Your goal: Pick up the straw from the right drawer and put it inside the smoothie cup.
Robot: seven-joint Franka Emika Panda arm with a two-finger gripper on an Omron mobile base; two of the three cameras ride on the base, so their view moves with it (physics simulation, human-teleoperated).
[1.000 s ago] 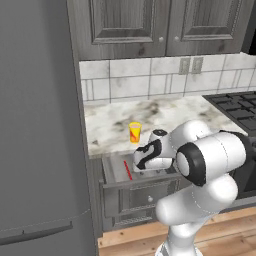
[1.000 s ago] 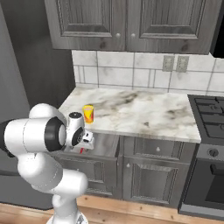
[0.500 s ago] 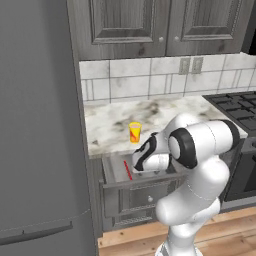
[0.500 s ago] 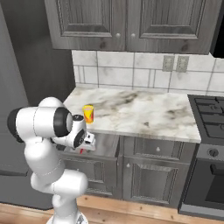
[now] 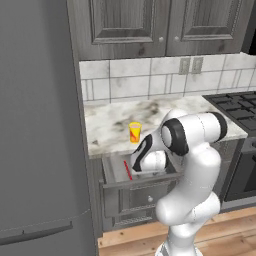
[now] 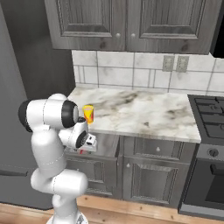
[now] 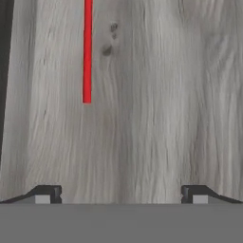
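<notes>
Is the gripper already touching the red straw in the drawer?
Apart. In the hand view the gripper has its fingertips wide open, and the straw lies flat on the drawer floor ahead, with bare wood between.

Over the last second we see the arm's big elbow joint swing back away from the cameras and rise upright, while the end effector (image 5: 136,167) stays low in the left drawer (image 5: 116,170) beside the straw (image 5: 127,170).
</notes>
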